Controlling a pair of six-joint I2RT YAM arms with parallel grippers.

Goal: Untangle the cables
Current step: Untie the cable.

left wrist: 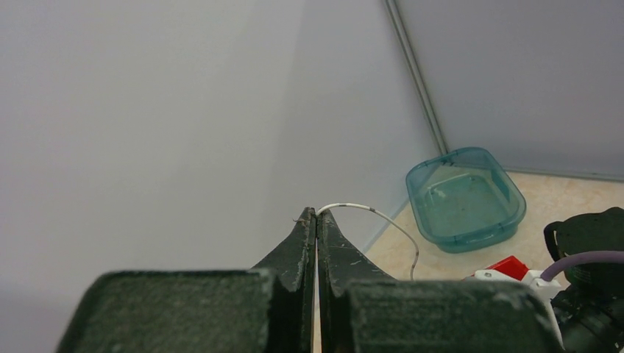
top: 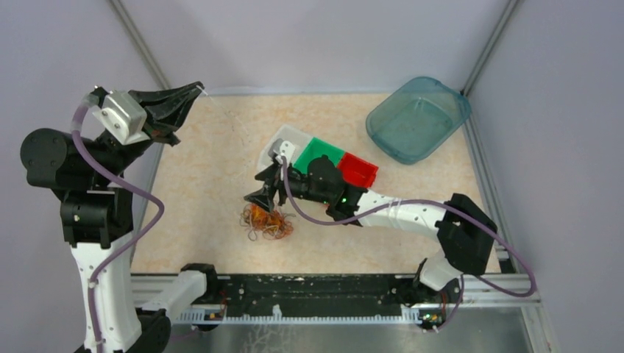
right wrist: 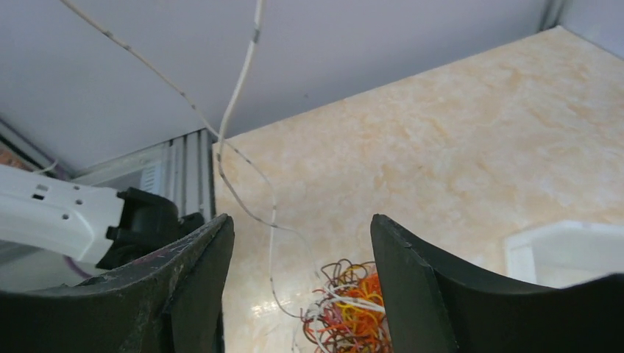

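Note:
The cables (top: 266, 220) lie as a small orange, red, yellow and brown tangle on the beige table, near its front middle. In the right wrist view the tangle (right wrist: 349, 309) sits low between the fingers. My right gripper (top: 263, 200) hovers well above it, open, with nothing between its fingers (right wrist: 302, 224). A thin white cable (right wrist: 243, 81) rises from the tangle toward the back left. My left gripper (top: 195, 90) is raised at the back left corner, shut on the end of that white cable (left wrist: 375, 213), which arcs out from its tips (left wrist: 317, 213).
A teal plastic tub (top: 418, 118) stands at the back right corner. A tray with white, green and red compartments (top: 324, 156) lies behind the right gripper. Grey walls close the back and sides, and a metal rail runs along the front edge.

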